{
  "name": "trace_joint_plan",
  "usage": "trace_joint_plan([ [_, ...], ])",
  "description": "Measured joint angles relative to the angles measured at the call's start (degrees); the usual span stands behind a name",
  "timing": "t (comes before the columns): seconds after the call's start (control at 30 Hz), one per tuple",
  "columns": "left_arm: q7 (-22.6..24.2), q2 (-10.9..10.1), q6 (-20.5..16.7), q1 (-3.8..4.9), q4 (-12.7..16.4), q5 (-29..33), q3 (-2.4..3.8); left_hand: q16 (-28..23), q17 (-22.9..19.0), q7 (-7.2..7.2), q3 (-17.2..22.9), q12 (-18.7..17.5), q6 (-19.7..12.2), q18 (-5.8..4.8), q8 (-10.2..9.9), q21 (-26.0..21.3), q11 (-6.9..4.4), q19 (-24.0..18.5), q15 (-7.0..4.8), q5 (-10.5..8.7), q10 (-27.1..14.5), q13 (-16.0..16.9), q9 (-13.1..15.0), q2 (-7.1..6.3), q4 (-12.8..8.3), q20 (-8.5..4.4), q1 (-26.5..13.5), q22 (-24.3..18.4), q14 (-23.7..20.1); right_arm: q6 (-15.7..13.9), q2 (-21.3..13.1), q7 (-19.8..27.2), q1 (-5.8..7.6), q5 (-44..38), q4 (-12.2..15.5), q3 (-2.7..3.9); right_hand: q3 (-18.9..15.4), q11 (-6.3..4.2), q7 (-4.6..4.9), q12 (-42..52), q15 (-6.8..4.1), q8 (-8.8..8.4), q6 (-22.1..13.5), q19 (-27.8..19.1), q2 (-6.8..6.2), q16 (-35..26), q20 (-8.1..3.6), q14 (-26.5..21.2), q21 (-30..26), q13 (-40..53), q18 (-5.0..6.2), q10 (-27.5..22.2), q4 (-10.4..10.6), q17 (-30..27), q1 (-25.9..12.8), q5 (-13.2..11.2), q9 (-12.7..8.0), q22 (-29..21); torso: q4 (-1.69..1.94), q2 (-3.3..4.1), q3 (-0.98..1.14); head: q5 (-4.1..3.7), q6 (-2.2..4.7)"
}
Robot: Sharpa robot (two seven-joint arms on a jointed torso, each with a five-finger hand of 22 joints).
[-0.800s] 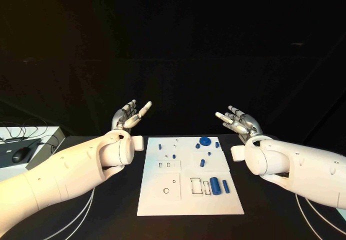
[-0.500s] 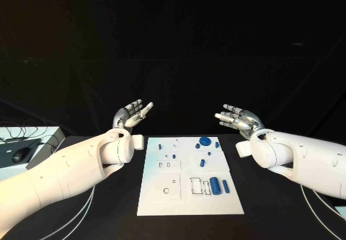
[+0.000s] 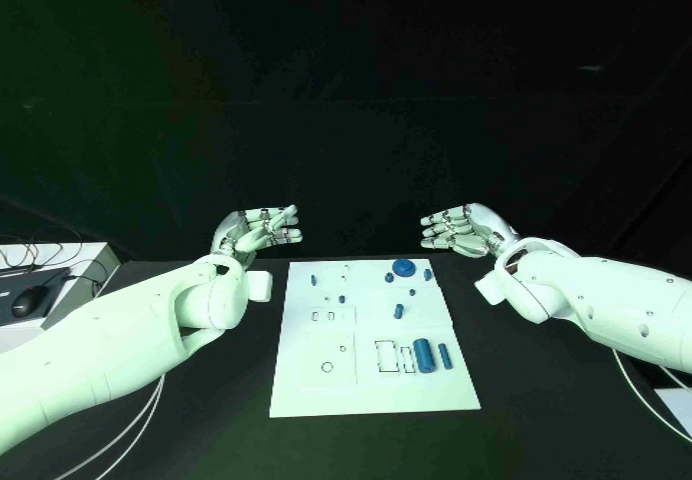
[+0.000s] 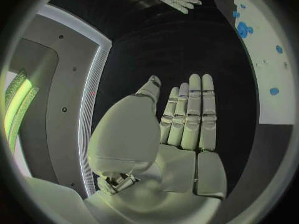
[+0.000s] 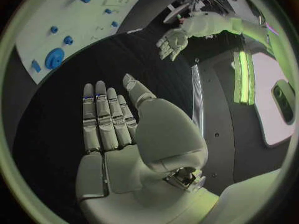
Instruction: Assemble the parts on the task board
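Note:
The white task board (image 3: 368, 385) lies flat in the middle of the black table. Blue parts rest on it: a round disc (image 3: 405, 268) near the far edge, a thick cylinder (image 3: 423, 352) and a slim pin (image 3: 444, 356) on the near right, and several small pieces between them. My left hand (image 3: 257, 230) hovers beyond the board's far left corner, holding nothing. My right hand (image 3: 462, 230) hovers beyond the far right corner, also holding nothing. In the wrist views, my left hand's fingers (image 4: 193, 114) and my right hand's fingers (image 5: 102, 117) lie straight, with the board (image 4: 271, 69) (image 5: 87, 22) off to one side.
A computer mouse (image 3: 29, 297) and a white box sit off the table's left side. White cables (image 3: 152, 425) run along the table beside my left arm, and another cable (image 3: 642, 425) beside my right arm.
Both hands have turned, the right more than the left, and their fingers now point inward. They stay above the table beyond the board, holding nothing. The camera has shifted a little.

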Motion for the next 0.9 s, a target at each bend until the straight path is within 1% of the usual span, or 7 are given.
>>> trace_joint_plan([
  [0.2, -0.7, -3.2, 1.7, -0.53, 5.0, -3.2, 0.14, 1.4, 1.6, -0.26, 1.2, -0.4, 1.0, 0.02, -1.5, 2.7, -0.65, 2.9, -1.32, 0.0, 0.6, -0.1, 0.0, 0.78, -2.8, -2.86, 2.6, 1.3, 3.5, -1.8, 0.5, -3.0, -0.07, -12.6, -0.2, 0.12, 1.1, -2.77, -1.58, 0.1, -4.57, 0.21, 8.0, 10.2, -0.75, 5.4, -5.24, 13.8, 7.5, 0.2, 0.87, 8.6, -0.9, 2.8, 0.4, 0.5, 0.4, 3.6, 0.49, 1.32, -0.04, -0.86, 0.43],
  [0.33, -1.1, -4.9, 2.5, -0.61, 8.0, -4.8, 0.52, 4.6, 5.1, -0.55, 1.1, -0.4, 1.3, -3.53, -1.5, 6.3, -0.75, 2.8, -1.98, 0.0, 0.7, -0.1, 0.0, 0.87, -3.8, -5.56, 2.5, 3.4, 3.7, -2.4, 0.9, -6.0, 0.34, -18.8, -0.6, 0.32, 0.8, -4.06, -2.45, 0.1, -6.75, 0.21, 10.3, 15.1, -2.18, 13.6, -8.31, 18.9, 13.1, 0.3, 0.87, 11.3, -1.2, 6.9, -0.7, 1.8, 0.4, 6.7, 0.91, 2.33, -0.23, -1.53, 0.9],
  [0.4, -1.2, -5.6, 2.9, -0.62, 9.4, -5.3, 0.73, 5.5, 6.3, -0.55, 1.1, -0.4, 1.3, -3.56, -1.5, 7.3, -0.75, 2.3, -1.97, 0.0, 0.7, -0.1, 0.0, 0.99, -3.8, -6.06, 2.0, 4.1, 3.5, -2.7, 1.1, -7.4, 0.66, -21.0, -0.8, 0.47, 0.8, -4.18, -2.47, 0.1, -7.38, 0.21, 10.7, 16.9, -2.98, 18.0, -9.48, 20.2, 15.6, 0.3, 0.88, 11.4, -1.2, 9.6, -1.2, 2.4, 0.4, 8.3, 1.12, 2.74, -0.32, -1.8, 1.1],
  [0.5, -1.4, -6.3, 3.3, -0.65, 11.0, -5.8, 1.02, 6.2, 7.5, -0.55, 0.9, -0.4, 1.3, -3.61, -1.5, 8.3, -0.75, 1.7, -1.97, 0.0, 0.7, -0.1, 0.0, 0.55, -4.0, -6.68, 1.6, 4.6, 2.5, -2.9, 1.5, -8.9, 0.97, -22.5, -1.3, 0.59, 0.5, -3.45, -2.26, 0.2, -7.73, 0.21, 10.7, 18.6, -4.45, 23.3, -10.27, 20.5, 18.4, 0.3, 0.92, 9.1, -1.3, 13.8, -1.7, 3.1, 0.4, 10.3, 1.47, 3.35, -0.52, -2.17, 1.38],
  [0.6, -1.4, -6.9, 3.7, -0.65, 12.1, -6.3, 1.32, 6.6, 8.4, -0.87, 1.2, -0.4, 1.6, -4.46, -1.7, 9.1, -0.75, 1.0, -2.08, 0.0, 0.7, -0.1, 0.0, 0.55, -4.3, -6.86, 1.6, 5.2, 2.0, -2.8, 2.0, -10.4, 1.31, -23.1, -2.0, 0.68, 1.0, -0.87, -3.01, 0.9, -4.73, 0.21, 7.3, 21.3, -10.19, 12.7, -7.8, 14.5, 17.5, 0.3, 3.51, -5.3, 6.2, 13.7, 0.8, 4.1, 0.6, 10.3, 1.76, 3.88, -0.7, -2.5, 1.62],
  [0.73, -1.5, -7.4, 4.1, -0.65, 13.0, -6.6, 1.5, 6.9, 9.4, -0.87, 1.2, -0.4, 1.6, -4.47, -1.7, 10.4, -0.75, -0.1, -1.93, 0.0, 0.7, -0.1, 0.0, 0.77, -4.3, -6.8, 1.4, 5.7, 1.3, -2.3, 2.6, -11.8, 1.59, -23.6, -2.8, 0.76, 0.5, -2.49, -3.01, 2.9, -7.16, 0.43, 8.1, 28.2, -10.15, 12.0, -8.93, 21.0, 20.3, 0.4, 5.35, 2.1, 8.5, 15.7, 3.3, 3.8, 0.8, 12.1, 2.19, 4.53, -0.9, -2.84, 1.74],
  [0.9, -1.7, -7.7, 4.4, -0.65, 13.6, -6.9, 1.62, 6.9, 9.8, -0.86, 1.3, -0.4, 1.6, -4.48, -1.7, 10.6, -0.74, -0.2, -1.97, 0.0, 0.7, -0.1, 0.0, 0.55, -4.5, -6.86, 1.2, 5.8, 1.3, -1.9, 3.3, -12.6, 1.68, -24.4, -3.1, 0.78, 4.0, -3.02, -2.6, 0.8, -9.39, 0.42, 10.1, 36.5, -9.25, 33.9, -12.38, 21.4, 48.7, 0.5, 1.96, 10.8, 5.1, 27.3, 2.0, 4.4, 0.6, 46.7, 2.71, 5.21, -1.14, -3.22, 1.89],
])
